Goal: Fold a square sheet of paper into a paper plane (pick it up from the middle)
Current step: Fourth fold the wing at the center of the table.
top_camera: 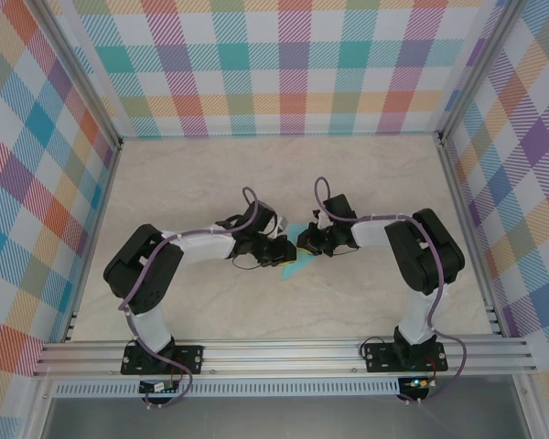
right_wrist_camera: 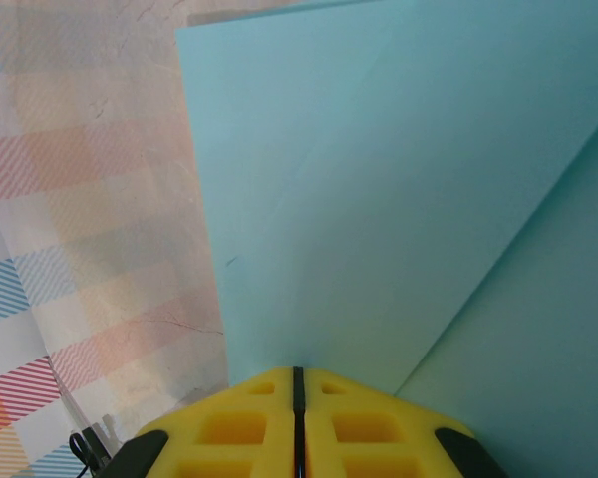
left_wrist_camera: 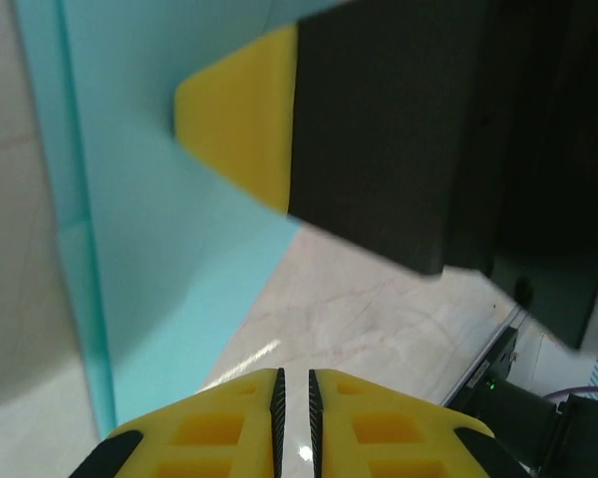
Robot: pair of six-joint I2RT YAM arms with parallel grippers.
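With the closed right gripper [right_wrist_camera: 297,372] pinning the turquoise sheet [right_wrist_camera: 379,199], sweep the nearly closed, empty left gripper [left_wrist_camera: 294,375] along the crease [right_wrist_camera: 508,261].

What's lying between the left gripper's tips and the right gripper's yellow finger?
Left wrist view: a bare patch of table, then the square sheet of paper, which runs up behind that finger.

Left end effector [left_wrist_camera: 294,383]: yellow ribbed fingers at bottom edge, nearly together, a thin slit between them with nothing seen in it. Thin light turquoise sheet of paper [left_wrist_camera: 159,249] spans left and centre, with a narrow folded strip along its left edge. Right end effector [left_wrist_camera: 244,110], yellow tip on a black body, sits over the sheet at upper right. Beige marbled worktop [left_wrist_camera: 379,319] below.
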